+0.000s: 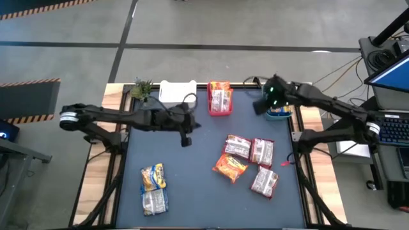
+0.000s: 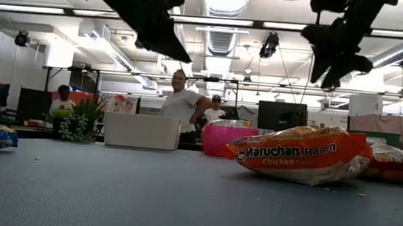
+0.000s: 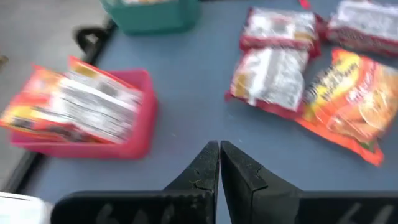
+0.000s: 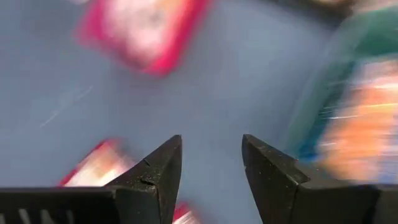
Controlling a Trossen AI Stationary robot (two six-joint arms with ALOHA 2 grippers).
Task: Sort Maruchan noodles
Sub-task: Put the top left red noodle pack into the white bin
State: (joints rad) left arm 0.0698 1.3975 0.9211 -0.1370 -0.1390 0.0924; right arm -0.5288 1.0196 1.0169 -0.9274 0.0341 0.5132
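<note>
Presently, my right end effector (image 1: 273, 97): fingers parted, empty, above the teal bin (image 1: 279, 114). Left end effector (image 1: 186, 139): closed, empty, mid-desk (image 1: 192, 191). Maruchan noodles (image 1: 248, 164): four packets clustered desk-right, two (image 1: 154, 188) front-left, some in the pink bin (image 1: 219, 108). I judge them light, crinkly, slippery, brittle inside; pinch across a narrow edge.

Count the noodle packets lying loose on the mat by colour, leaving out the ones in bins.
Silver-and-red packets: 3
Orange packet: 1
Blue-and-yellow packets: 2
Total: 6
</note>
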